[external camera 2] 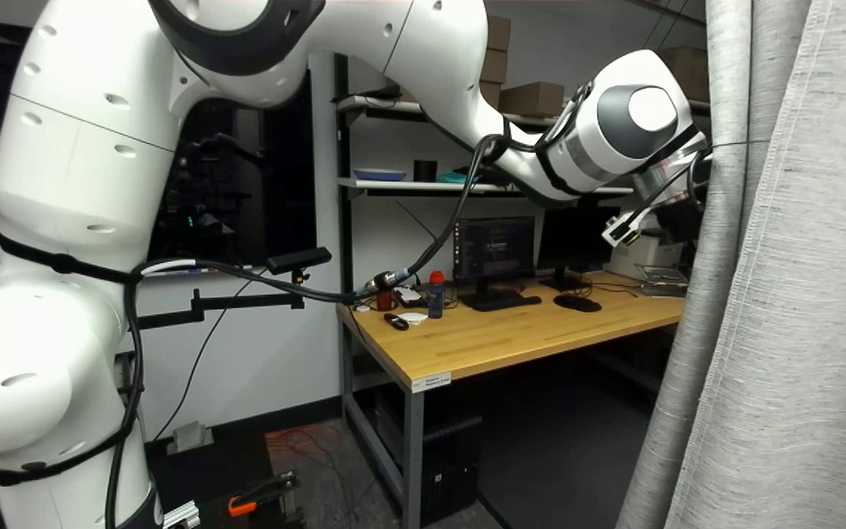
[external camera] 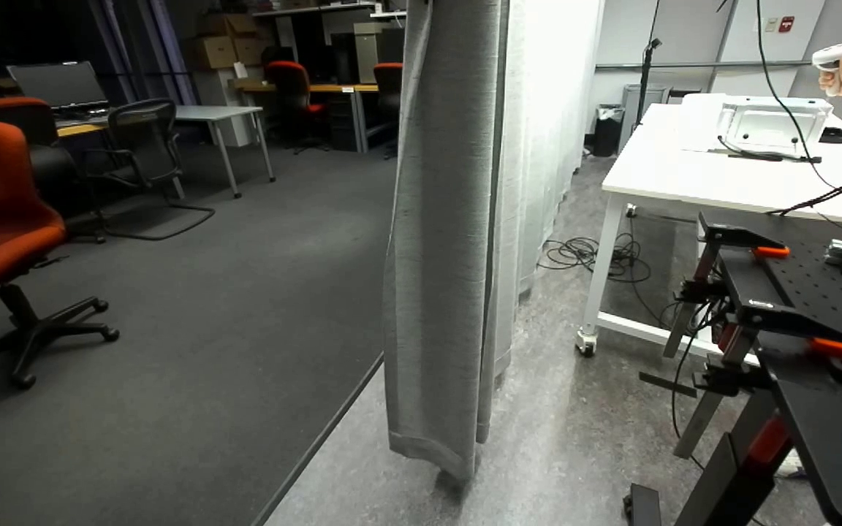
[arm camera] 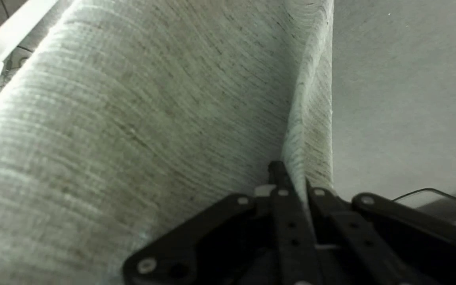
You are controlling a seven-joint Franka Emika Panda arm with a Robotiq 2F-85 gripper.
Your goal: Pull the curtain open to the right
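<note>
The light grey curtain hangs in vertical pleats in both exterior views; it fills the right side of an exterior view. In the wrist view the curtain covers the left and middle, with a narrow fold running down to my gripper. The gripper's dark fingers are shut on this fold near the curtain's edge. In an exterior view the arm reaches to the curtain, and the fabric hides the fingers. Neither arm nor gripper shows in the exterior view with the whole curtain hem.
A white table and a black bench with clamps stand right of the curtain. An orange chair stands at the left. A wooden desk with monitors and a bottle stands behind the arm. Cables lie on the floor.
</note>
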